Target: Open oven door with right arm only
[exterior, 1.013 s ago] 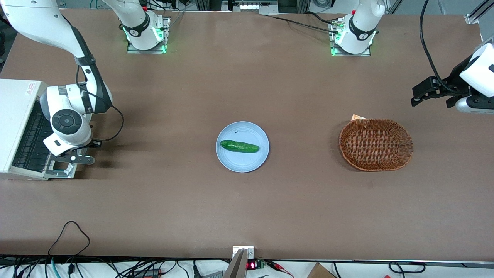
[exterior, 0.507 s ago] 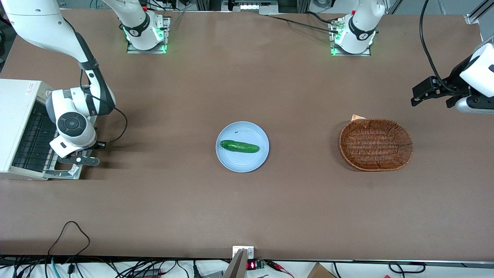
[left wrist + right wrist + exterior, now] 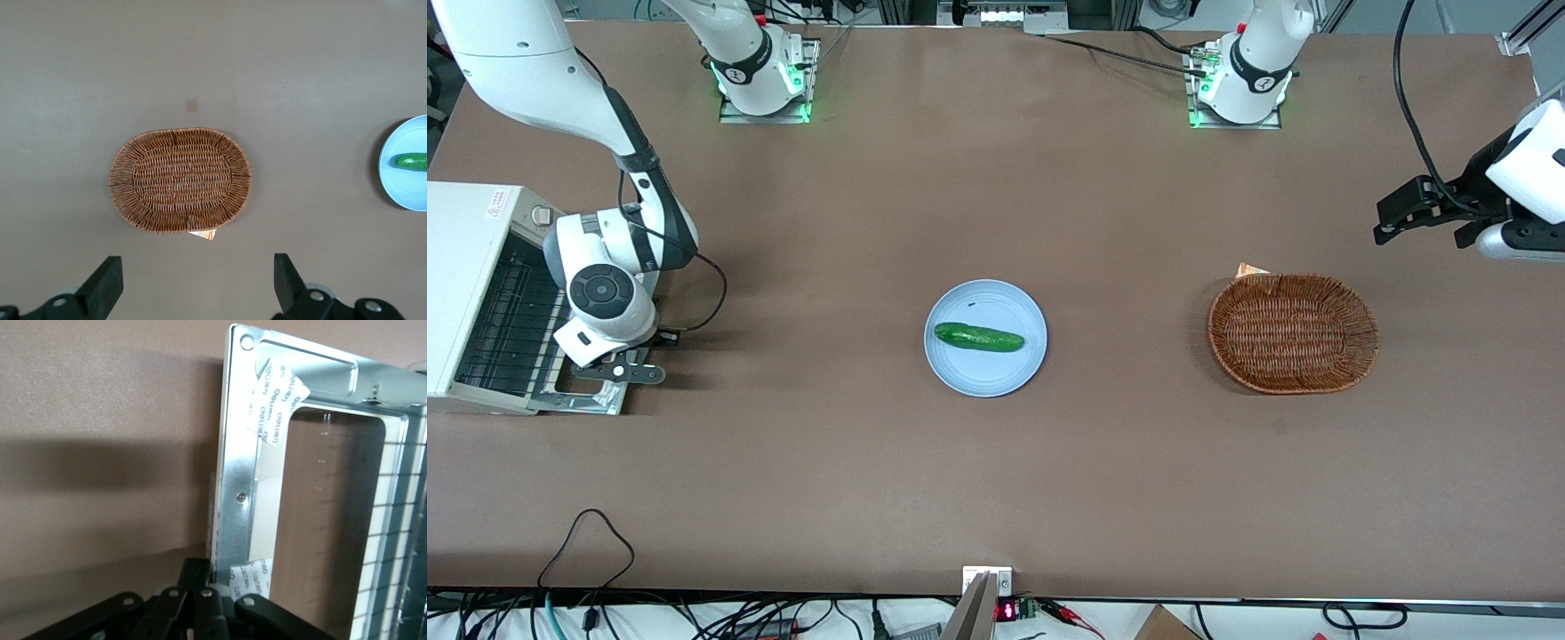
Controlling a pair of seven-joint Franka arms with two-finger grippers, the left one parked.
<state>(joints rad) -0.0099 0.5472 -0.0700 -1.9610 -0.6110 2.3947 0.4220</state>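
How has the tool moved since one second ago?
Yes. The tool moved away from the oven toward the plate, bringing the door farther down.

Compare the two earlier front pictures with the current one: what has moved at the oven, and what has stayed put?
The white jointed right arm's black claw has travelled away from the small white toaster oven toward the table's middle, at the handle edge of the silver-grey glass-windowed oven door, which has swung further down and open. The green cucumber on the pale blue plate and the brown wicker basket have not moved.

end effector (image 3: pixel 621 371) at oven door (image 3: pixel 580 393) edge
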